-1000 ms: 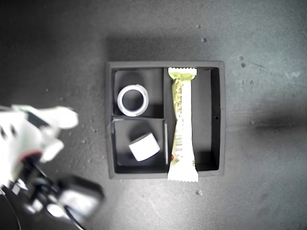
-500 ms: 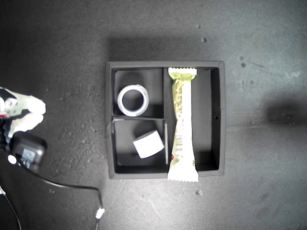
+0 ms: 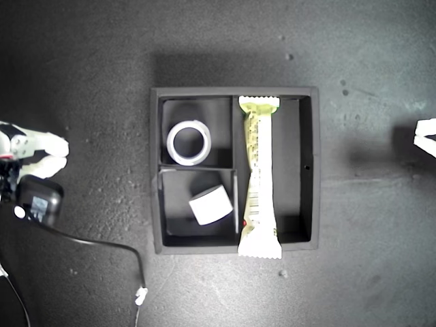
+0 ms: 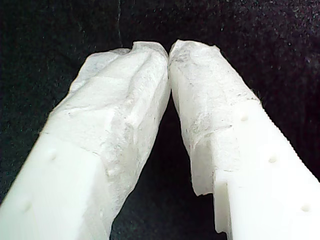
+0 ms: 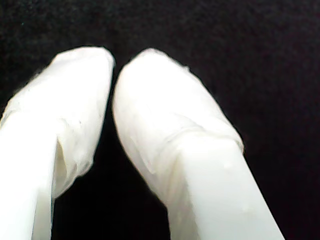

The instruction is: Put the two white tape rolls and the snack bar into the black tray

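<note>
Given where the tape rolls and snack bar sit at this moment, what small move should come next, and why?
Probably none beyond parking the arms. One tape roll lies flat in a small compartment of the black tray, the other tape roll tilts in the next, and the snack bar lies in the long one. My first gripper and second gripper are shut, empty.

matt black tray (image 3: 155, 170), glossy snack bar (image 3: 257, 177)

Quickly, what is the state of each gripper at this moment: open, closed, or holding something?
My first gripper: closed, tips touching, holding nothing.
My second gripper: closed, only a thin gap between the fingertips, holding nothing.
</note>
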`<move>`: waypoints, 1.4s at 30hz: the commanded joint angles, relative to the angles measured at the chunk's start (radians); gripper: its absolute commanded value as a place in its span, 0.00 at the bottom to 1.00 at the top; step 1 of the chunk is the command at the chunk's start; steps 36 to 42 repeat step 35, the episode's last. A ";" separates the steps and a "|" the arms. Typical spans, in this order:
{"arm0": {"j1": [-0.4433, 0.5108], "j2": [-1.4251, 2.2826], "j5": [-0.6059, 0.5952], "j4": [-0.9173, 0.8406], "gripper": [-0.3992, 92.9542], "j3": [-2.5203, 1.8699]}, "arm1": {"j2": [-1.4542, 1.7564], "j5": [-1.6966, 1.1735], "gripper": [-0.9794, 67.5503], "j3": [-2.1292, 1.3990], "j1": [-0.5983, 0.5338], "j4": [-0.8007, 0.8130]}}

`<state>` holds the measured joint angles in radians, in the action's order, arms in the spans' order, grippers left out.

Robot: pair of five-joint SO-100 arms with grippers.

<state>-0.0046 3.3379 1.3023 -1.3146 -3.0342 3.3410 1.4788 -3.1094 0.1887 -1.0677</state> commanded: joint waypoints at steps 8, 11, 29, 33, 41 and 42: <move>-0.080 0.041 0.179 -0.081 0.01 -0.104 | 0.008 -0.021 0.02 -0.015 0.003 -0.252; -0.029 0.032 0.319 -0.083 0.01 -0.104 | 0.008 0.078 0.06 -0.015 -0.101 -0.272; 0.023 0.051 0.015 -0.081 0.01 -0.104 | 0.008 0.057 0.06 -0.015 -0.307 -0.273; 0.023 0.051 0.015 -0.081 0.01 -0.104 | 0.008 0.057 0.06 -0.015 -0.307 -0.273; 0.023 0.051 0.015 -0.081 0.01 -0.104 | 0.008 0.057 0.06 -0.015 -0.307 -0.273; 0.023 0.051 0.015 -0.081 0.01 -0.104 | 0.008 0.057 0.06 -0.015 -0.307 -0.273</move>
